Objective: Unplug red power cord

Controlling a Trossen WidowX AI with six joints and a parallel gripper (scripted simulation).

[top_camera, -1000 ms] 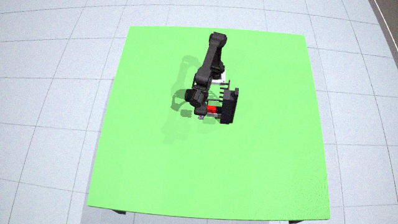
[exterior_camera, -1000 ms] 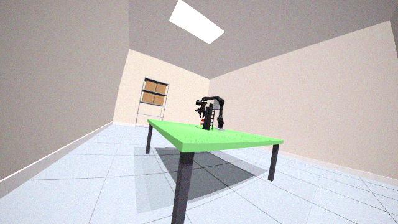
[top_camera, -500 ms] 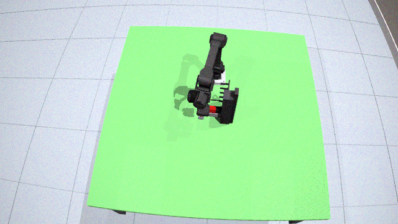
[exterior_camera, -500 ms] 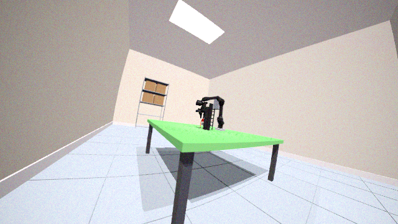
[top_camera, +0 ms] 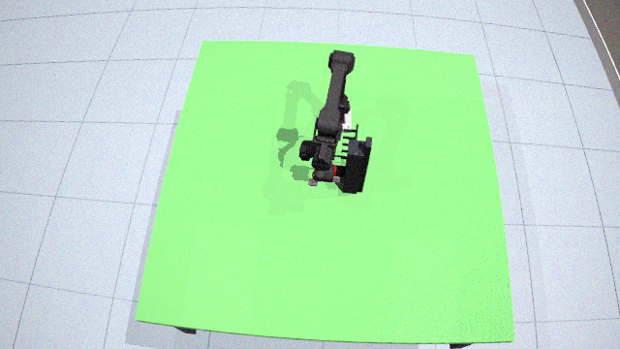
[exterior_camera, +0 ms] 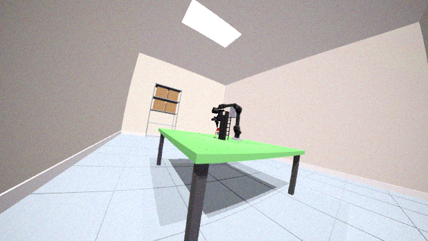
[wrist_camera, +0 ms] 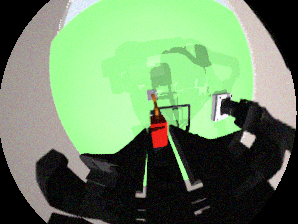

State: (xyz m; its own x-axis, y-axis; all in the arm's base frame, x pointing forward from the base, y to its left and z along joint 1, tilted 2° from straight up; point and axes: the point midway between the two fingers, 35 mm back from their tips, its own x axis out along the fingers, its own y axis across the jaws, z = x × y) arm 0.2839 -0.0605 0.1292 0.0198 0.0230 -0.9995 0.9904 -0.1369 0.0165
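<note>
On the green worktop [top_camera: 271, 271] I count one power strip [top_camera: 357, 167], one red plug [wrist_camera: 158, 133]; my claw [wrist_camera: 160, 160] stands part-open around it, ungripped.

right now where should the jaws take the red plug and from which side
Grip the red plug by its two flat flanks, coming straight down from above as the gripper is now lined up. In the wrist view the plug stands between the part-open jaws, which do not yet pinch it. It sticks out sideways from the power strip, so pull away from the strip's face.
</note>
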